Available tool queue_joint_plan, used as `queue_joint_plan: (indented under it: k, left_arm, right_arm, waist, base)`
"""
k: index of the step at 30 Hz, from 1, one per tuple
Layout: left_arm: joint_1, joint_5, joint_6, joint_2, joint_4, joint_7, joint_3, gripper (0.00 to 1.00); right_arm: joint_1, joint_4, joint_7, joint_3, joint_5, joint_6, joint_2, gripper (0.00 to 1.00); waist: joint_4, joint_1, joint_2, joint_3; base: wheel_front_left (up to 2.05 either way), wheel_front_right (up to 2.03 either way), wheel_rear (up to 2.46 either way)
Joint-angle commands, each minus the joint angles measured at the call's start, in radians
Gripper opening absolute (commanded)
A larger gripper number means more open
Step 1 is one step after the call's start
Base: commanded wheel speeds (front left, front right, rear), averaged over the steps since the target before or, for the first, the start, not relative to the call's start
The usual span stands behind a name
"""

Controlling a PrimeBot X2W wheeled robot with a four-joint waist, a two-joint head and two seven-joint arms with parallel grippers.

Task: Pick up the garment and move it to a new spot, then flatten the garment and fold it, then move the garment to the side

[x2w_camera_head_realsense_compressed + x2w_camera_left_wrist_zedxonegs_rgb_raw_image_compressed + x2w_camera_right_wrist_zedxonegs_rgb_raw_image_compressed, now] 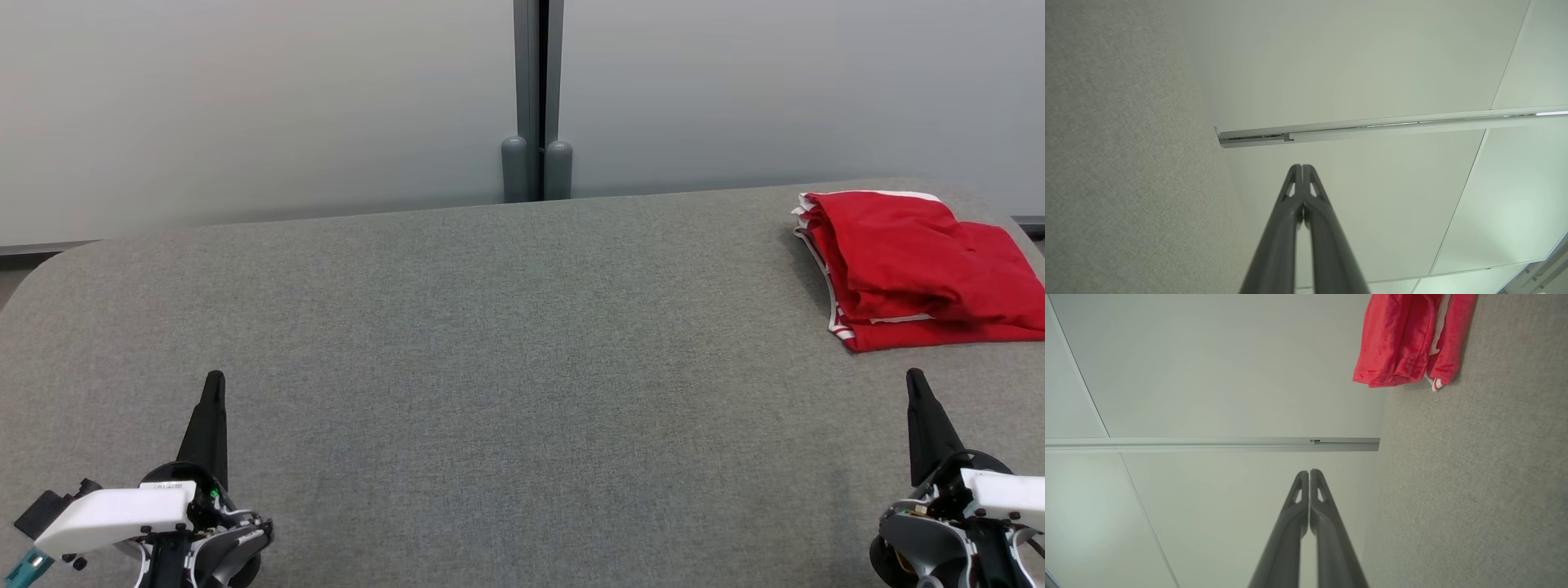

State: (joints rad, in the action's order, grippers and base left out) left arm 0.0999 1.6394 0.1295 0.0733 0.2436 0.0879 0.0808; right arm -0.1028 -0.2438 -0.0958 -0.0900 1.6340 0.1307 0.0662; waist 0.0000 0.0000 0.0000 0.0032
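Now | garment (918,269): red, white-trimmed, folded soft stack at 2 o'clock on table (490,367) | table: grey felt-like weave, rounded corners | left gripper (214,380), right gripper (913,377): fingers pressed together, empty

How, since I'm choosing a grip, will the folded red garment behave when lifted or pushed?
Probably floppy: the red garment lies in soft creased layers, so it would likely sag and unfold from one pinch. Likely light, being thin cloth. Pushed, it may bunch rather than slide on the textured grey surface.
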Motion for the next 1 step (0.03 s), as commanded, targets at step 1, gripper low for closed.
queue_joint_plan:
  k: [1]
  left_arm:
    - [0.014, -0.001, 0.004, 0.0, 0.002, 0.005, 0.005, 0.0]
  right_arm:
    - [-0.009, -0.001, -0.003, -0.005, -0.005, 0.0, 0.001, 0.0]
  waist:
    - [0.0, 0.0, 0.0, 0.0]
  base:
    - [0.0, 0.0, 0.0]
